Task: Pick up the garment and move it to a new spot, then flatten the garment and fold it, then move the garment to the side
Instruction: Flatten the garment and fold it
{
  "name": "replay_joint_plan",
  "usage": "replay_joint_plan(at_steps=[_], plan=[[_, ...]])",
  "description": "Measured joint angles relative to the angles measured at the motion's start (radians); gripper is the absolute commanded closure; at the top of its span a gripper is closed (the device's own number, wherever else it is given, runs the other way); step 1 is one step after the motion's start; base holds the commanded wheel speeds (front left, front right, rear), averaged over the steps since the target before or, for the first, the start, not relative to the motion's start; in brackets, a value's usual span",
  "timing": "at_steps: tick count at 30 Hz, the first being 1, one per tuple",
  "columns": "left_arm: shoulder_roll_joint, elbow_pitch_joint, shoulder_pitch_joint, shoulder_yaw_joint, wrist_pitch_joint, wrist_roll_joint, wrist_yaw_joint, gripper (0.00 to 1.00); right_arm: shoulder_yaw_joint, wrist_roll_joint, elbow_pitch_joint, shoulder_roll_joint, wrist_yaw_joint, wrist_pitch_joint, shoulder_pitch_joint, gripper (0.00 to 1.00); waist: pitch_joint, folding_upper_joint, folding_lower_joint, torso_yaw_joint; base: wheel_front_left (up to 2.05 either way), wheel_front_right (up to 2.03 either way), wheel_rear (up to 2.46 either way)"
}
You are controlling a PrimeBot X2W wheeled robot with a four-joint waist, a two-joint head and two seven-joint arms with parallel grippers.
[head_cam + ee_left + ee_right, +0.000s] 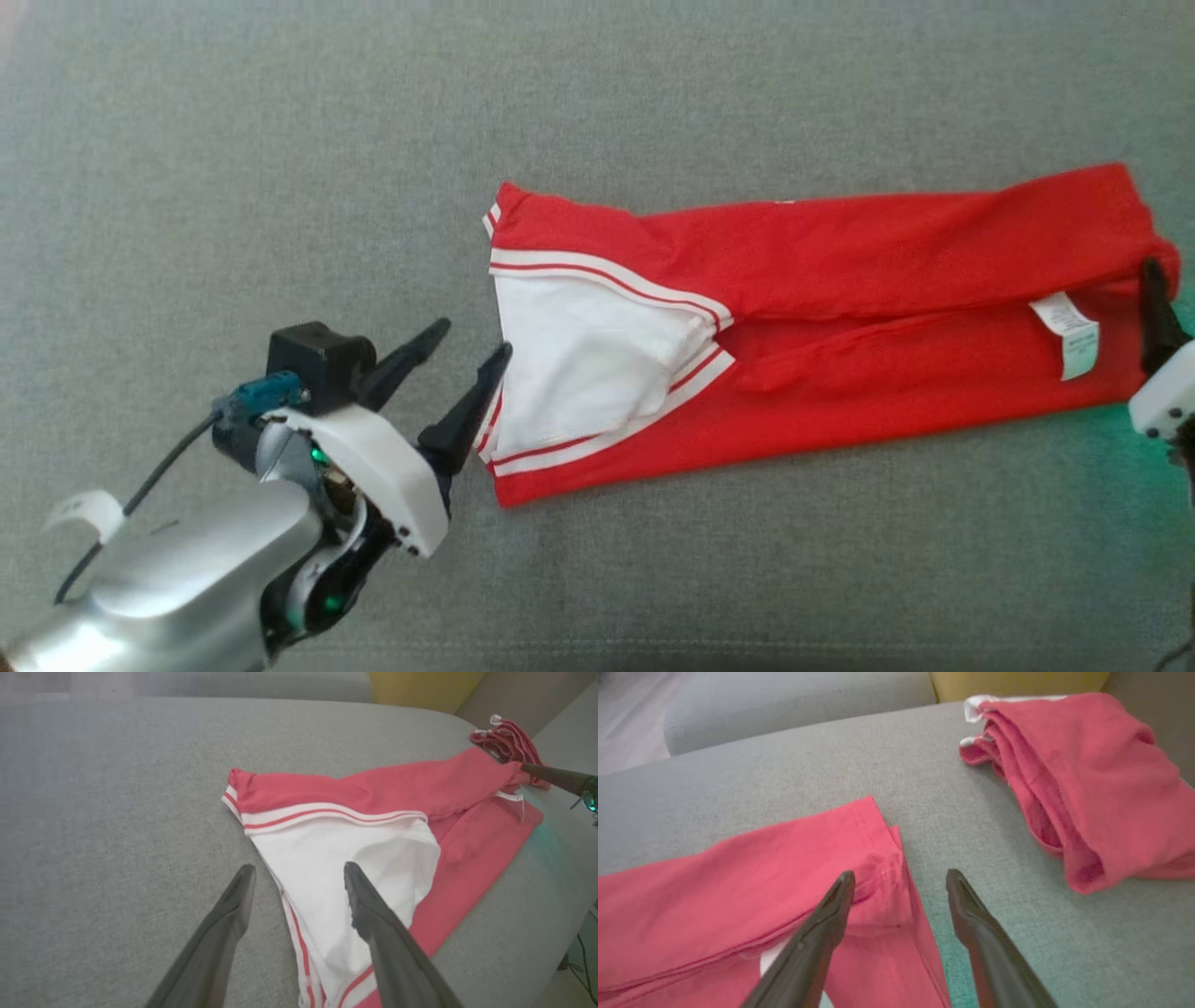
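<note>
A red garment with a white panel and white-striped trim lies stretched left to right on the grey cushion. Its white care label shows near the right end. My left gripper is open at the garment's left edge. In the left wrist view this gripper has one finger over the cushion and the other over the white panel, holding nothing. My right gripper is open at the garment's right corner, one finger above red cloth and one above bare cushion. In the head view its dark finger stands at the right edge.
A second red cloth lies bunched on the cushion beyond the garment's right end, also seen as a red heap in the left wrist view. A yellow object stands behind it. Bare cushion spreads to the garment's left and far side.
</note>
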Motion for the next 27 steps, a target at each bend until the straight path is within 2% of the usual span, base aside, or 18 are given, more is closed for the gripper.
replay_joint_plan(at_steps=[1, 3, 4, 5, 8, 12, 20, 24, 27], plan=[[0.000, 0.000, 0.000, 0.000, 0.000, 0.000, 0.000, 0.00, 0.000, 0.000, 0.000, 0.000, 0.000, 0.000, 0.000, 0.00, 0.000, 0.0000, 0.0000, 0.000, 0.00, 0.00, 0.00], [-0.016, 0.004, 0.023, 0.038, -0.008, 0.029, 0.038, 0.00, 0.001, 0.018, -0.009, 0.002, 0.000, -0.028, 0.021, 0.00, -0.018, 0.0000, 0.0000, -0.002, 0.00, 0.00, 0.00], [-0.041, 0.003, 0.062, 0.113, -0.008, 0.063, 0.083, 0.00, 0.003, 0.031, -0.016, 0.005, 0.000, -0.060, 0.051, 0.00, -0.039, 0.0000, 0.0000, -0.003, 0.00, 0.00, 0.00], [-0.041, 0.003, 0.062, 0.113, -0.008, 0.063, 0.083, 0.00, 0.003, 0.031, -0.016, 0.005, 0.000, -0.060, 0.051, 0.00, -0.039, 0.0000, 0.0000, -0.003, 0.00, 0.00, 0.00], [-0.100, -0.018, 0.152, 0.262, -0.010, 0.155, 0.136, 0.00, 0.007, 0.040, -0.023, 0.026, 0.000, -0.109, 0.106, 0.00, -0.074, 0.0000, 0.0000, -0.002, 0.00, 0.00, 0.00], [-0.175, -0.025, 0.316, 0.385, -0.010, 0.287, 0.171, 0.00, 0.019, 0.054, -0.024, 0.049, 0.000, -0.174, 0.170, 0.00, -0.121, 0.0000, 0.0000, 0.004, 0.00, 0.00, 0.00], [-0.321, -0.023, 0.531, 0.574, -0.010, 0.536, 0.186, 0.00, -0.005, 0.057, 0.009, 0.066, 0.000, -0.259, 0.238, 0.00, -0.187, 0.0000, -0.0001, 0.054, 0.00, 0.00, 0.00], [-0.372, -0.043, 0.620, 0.640, -0.010, 0.648, 0.156, 0.00, -0.035, 0.057, 0.025, 0.071, 0.000, -0.263, 0.263, 0.00, -0.211, 0.0000, -0.0001, 0.087, 0.00, 0.00, 0.00], [-0.389, -0.048, 0.675, 0.659, -0.010, 0.738, 0.130, 0.00, -0.068, 0.056, 0.036, 0.073, 0.000, -0.258, 0.273, 0.00, -0.216, 0.0000, -0.0001, 0.113, 0.00, 0.00, 0.00]])
